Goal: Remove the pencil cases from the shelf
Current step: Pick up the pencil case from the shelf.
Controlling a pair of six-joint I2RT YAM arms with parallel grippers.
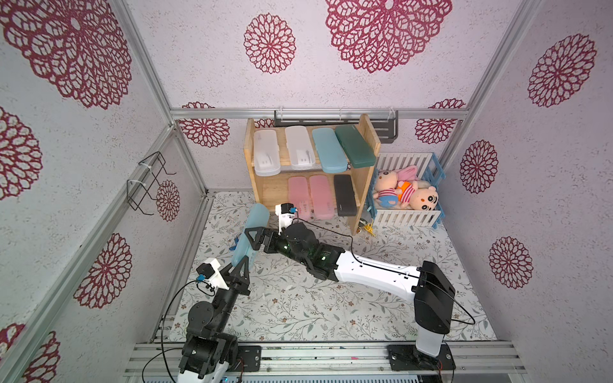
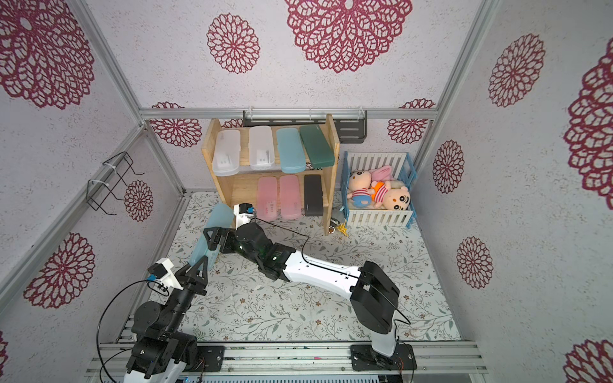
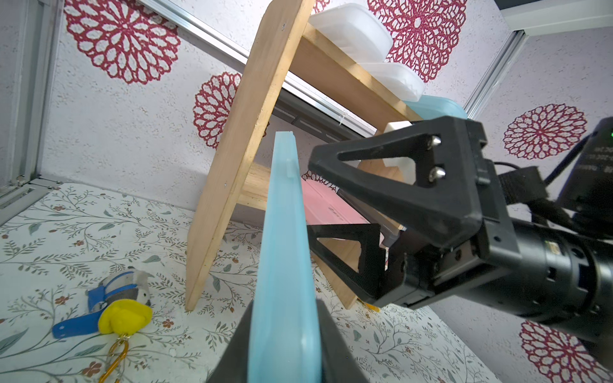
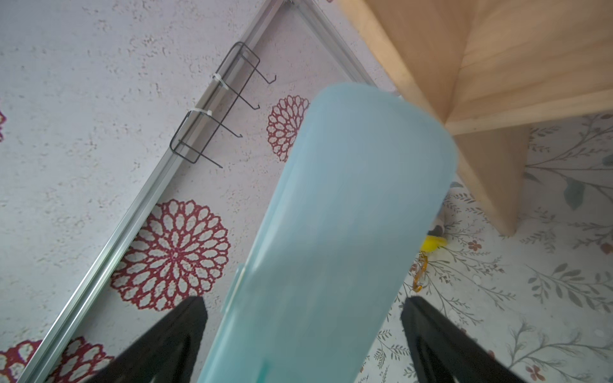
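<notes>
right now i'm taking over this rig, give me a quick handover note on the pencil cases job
Left end effector: shut on a light blue slim plastic pencil case, held up in front of the shelf.
Right end effector: open, fingers either side of that same case, not gripping.
Light wooden two-tier shelf: the top tier holds two frosted white plastic cases, a second light blue case and a dark green case. The lower tier holds two pink cases and a black case.
Done: one case off the shelf, not yet set down.
Left: set it down, then remove the other seven.
</notes>
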